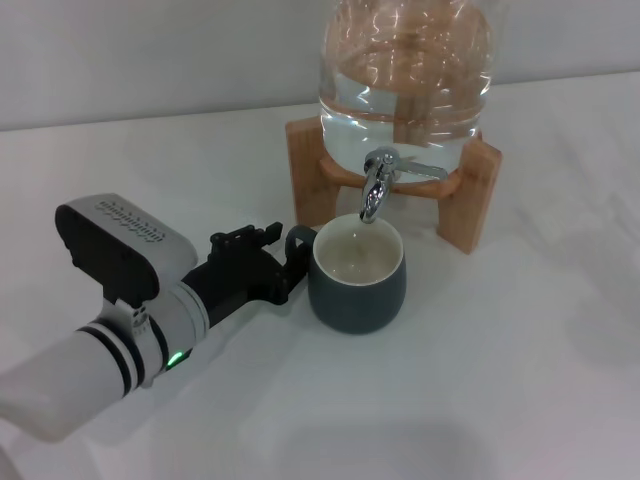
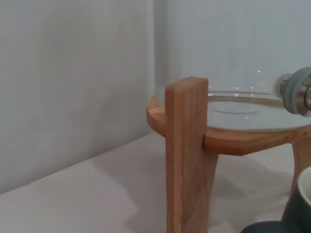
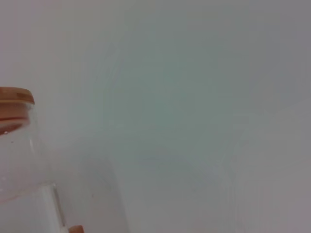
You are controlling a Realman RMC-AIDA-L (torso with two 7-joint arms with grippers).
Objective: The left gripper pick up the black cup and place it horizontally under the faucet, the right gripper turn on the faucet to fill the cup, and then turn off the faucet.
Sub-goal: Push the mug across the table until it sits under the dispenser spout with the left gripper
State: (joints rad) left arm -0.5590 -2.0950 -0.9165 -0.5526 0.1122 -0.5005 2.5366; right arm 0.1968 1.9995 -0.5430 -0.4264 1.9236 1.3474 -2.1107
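Note:
The black cup (image 1: 357, 278) stands upright on the white table, cream inside showing, directly under the faucet (image 1: 375, 188). The faucet's chrome spout points down into the cup and its thin lever (image 1: 422, 171) lies off to the right. No stream of water shows. My left gripper (image 1: 287, 262) reaches in from the left, and its black fingers are at the cup's loop handle (image 1: 298, 239). In the left wrist view, the cup's rim (image 2: 302, 203) shows at the corner. My right gripper is out of view.
The clear glass jar (image 1: 405, 75) holds water and sits on a wooden stand (image 1: 475, 190) at the back. The stand's leg (image 2: 187, 160) is close in the left wrist view. The right wrist view shows the jar's wooden lid (image 3: 14, 95) against a wall.

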